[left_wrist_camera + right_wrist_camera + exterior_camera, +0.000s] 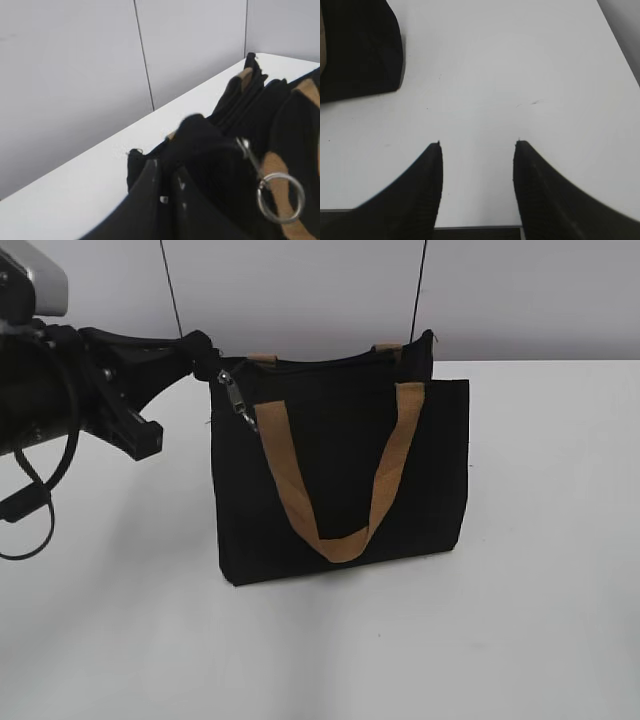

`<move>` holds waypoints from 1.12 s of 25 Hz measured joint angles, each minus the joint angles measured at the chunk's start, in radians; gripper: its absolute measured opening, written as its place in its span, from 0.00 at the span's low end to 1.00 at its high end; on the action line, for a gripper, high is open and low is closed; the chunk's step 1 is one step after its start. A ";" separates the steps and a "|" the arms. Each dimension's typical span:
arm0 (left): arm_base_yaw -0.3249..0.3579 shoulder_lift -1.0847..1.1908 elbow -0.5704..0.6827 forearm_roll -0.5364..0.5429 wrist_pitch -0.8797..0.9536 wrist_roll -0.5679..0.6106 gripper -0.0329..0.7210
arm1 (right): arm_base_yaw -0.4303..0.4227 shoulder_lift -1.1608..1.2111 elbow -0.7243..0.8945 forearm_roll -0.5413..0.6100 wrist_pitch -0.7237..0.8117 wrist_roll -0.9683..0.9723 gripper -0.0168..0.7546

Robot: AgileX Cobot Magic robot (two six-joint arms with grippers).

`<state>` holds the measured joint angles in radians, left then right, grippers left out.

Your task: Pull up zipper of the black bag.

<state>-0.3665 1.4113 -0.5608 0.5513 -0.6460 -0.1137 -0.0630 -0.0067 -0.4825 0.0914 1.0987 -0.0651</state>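
Observation:
The black bag [440, 470] stands upright on the white table, its tan handle [338, 543] hanging down the front. The zipper track [320, 361] runs along the top edge. Its silver pull with a round ring [239, 402] hangs at the bag's left end and also shows in the left wrist view [280, 197]. My left gripper [200, 346] is shut on the bag's black strap tab [197, 130] at that left end, fingers [169, 175] close together. My right gripper [477, 150] is open and empty over bare table, with a corner of the bag [360, 50] to its upper left.
A grey wall with thin vertical seams [172, 285] rises behind the white table [540, 620]. The left arm and its cables [40, 440] fill the left edge of the exterior view. The right arm is out of the exterior view.

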 joint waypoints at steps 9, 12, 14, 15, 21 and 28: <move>-0.058 -0.049 0.000 0.006 0.025 0.000 0.05 | 0.000 0.000 0.000 0.041 0.000 0.000 0.50; -0.058 -0.063 0.000 0.005 0.024 0.000 0.05 | 0.000 0.000 0.000 0.106 -0.010 -0.012 0.50; -0.058 -0.072 0.001 0.005 0.024 0.000 0.05 | 0.000 0.031 -0.001 0.156 -0.022 -0.049 0.50; -0.058 -0.077 0.001 0.005 0.024 0.000 0.05 | 0.000 0.058 -0.001 0.190 -0.031 -0.087 0.50; -0.058 -0.079 0.001 0.005 0.024 0.000 0.05 | 0.019 0.312 -0.006 0.467 -0.133 -0.468 0.50; -0.058 -0.079 0.001 0.005 0.024 0.000 0.05 | 0.123 0.618 -0.025 0.802 -0.283 -0.920 0.50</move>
<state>-0.4245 1.3319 -0.5599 0.5563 -0.6220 -0.1137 0.0602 0.6112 -0.5074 0.8938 0.8157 -0.9851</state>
